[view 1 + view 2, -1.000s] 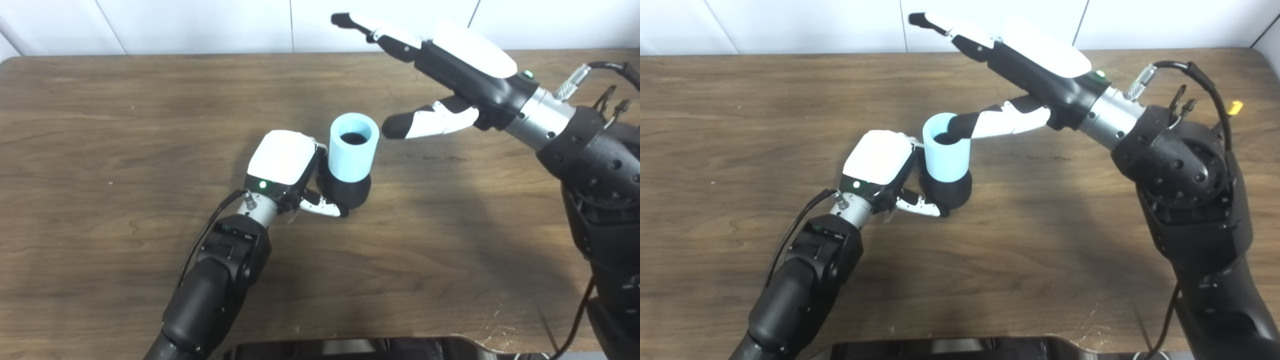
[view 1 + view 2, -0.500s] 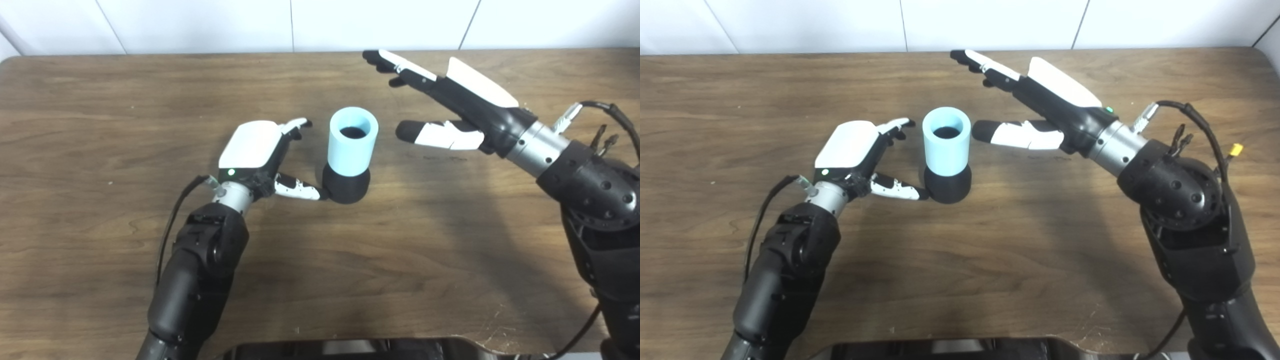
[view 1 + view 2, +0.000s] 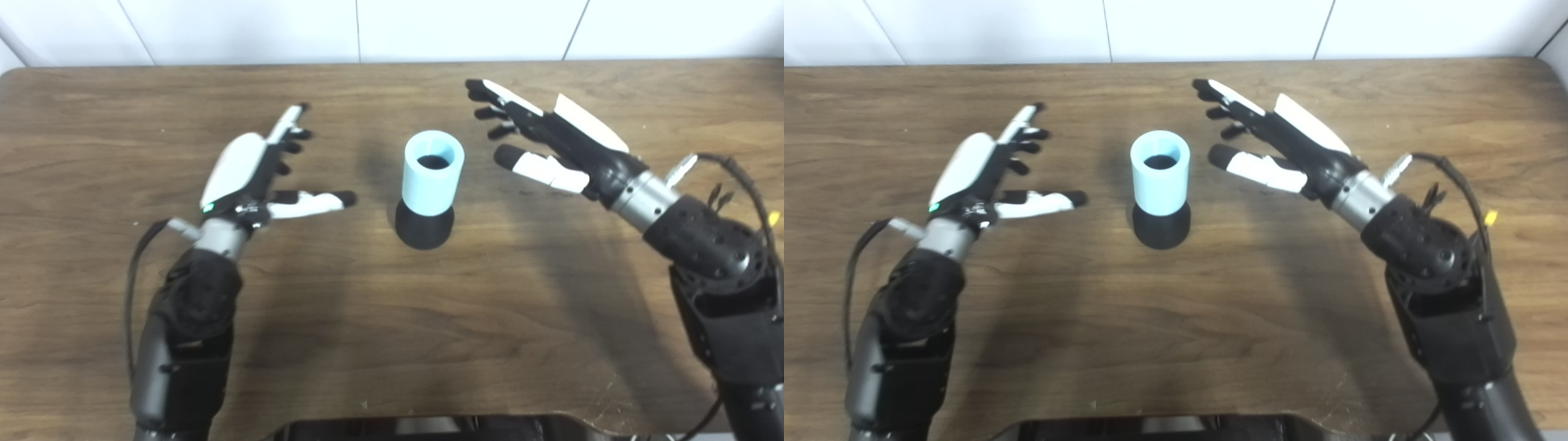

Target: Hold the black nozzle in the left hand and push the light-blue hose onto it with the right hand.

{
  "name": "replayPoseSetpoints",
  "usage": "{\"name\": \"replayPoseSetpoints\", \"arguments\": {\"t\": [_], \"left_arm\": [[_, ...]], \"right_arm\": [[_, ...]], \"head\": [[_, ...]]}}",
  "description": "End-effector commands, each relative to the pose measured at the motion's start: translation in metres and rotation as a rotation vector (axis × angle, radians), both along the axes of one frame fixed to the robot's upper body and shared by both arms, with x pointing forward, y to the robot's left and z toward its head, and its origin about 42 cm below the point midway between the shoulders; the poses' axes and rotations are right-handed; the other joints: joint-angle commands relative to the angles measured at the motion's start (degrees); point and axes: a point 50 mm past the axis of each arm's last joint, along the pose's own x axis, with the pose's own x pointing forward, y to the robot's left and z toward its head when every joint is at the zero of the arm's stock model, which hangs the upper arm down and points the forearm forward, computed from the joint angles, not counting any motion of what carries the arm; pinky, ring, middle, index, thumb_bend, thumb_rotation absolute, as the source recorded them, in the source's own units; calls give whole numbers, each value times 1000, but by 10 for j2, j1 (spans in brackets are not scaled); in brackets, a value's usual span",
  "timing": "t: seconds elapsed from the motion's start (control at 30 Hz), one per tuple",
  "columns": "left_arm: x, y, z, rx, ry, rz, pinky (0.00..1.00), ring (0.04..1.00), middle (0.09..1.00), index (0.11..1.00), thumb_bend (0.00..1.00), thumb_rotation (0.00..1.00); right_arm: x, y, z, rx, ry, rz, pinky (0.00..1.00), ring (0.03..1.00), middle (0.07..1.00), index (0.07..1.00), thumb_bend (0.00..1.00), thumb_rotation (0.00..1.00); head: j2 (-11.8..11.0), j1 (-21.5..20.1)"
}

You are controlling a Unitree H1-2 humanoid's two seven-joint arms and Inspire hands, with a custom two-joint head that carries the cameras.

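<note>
From the left eye view I see the short light-blue cylindrical hose piece (image 3: 432, 173) standing upright on the black rounded nozzle base (image 3: 424, 225), its lower end seated over the nozzle, the pair resting near the middle of the brown wood-grain table (image 3: 392, 318). My left hand (image 3: 254, 174) sits at about nine o'clock from the pair, well apart from it, fingers spread wide and thumb pointing toward the nozzle, holding nothing. My right hand (image 3: 551, 147) is at roughly two o'clock, near the hose but not touching, fingers fanned out and empty.

The right eye view shows the same layout: hose (image 3: 1159, 171) on nozzle (image 3: 1161, 225), left hand (image 3: 986, 174) clear to nine o'clock, right hand (image 3: 1274, 147) splayed beside the rim at two to three o'clock with a visible gap.

I judge the join itself done, since the hose already covers the nozzle's top and the assembly stands unaided. I can't tell how deeply it is seated. What's left, at most, is drawing both arms clear of the assembly.
</note>
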Motion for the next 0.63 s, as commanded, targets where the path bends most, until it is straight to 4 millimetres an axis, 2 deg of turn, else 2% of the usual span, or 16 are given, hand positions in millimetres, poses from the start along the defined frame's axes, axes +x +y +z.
{"name": "replayPoseSetpoints", "arguments": {"t": [0.0,0.07,0.17,0.23,0.33,0.5,0.6], "left_arm": [[-5,-4,14,-124,-83,23,752,830,851,947,919,574],[-13,-1,11,-210,-85,81,672,765,798,864,761,602],[-23,3,5,-377,-98,187,614,687,742,784,612,567],[-28,5,0,-458,-100,224,628,672,737,782,548,575],[-31,13,-7,-481,-108,274,660,684,748,785,448,596],[-23,22,-18,-544,-73,329,681,703,764,785,384,599],[-16,24,-24,-596,-33,336,701,727,785,798,414,694]], "right_arm": [[2,-1,2,89,-12,-35,811,927,976,970,599,1000],[2,1,-9,185,42,-84,825,944,976,980,597,1000],[-1,5,-28,370,154,-160,794,933,971,996,562,1000],[-4,7,-38,445,216,-205,817,934,980,999,553,1000],[-7,7,-52,475,260,-261,866,950,988,1000,538,1000],[-4,3,-69,521,288,-340,869,937,958,1000,496,1000],[3,-1,-79,536,300,-386,866,921,933,973,476,1000]], "head": [[-2,-1],[-5,-2],[-11,-3],[-16,-9],[-22,-19],[-32,-25],[-40,-22]]}}
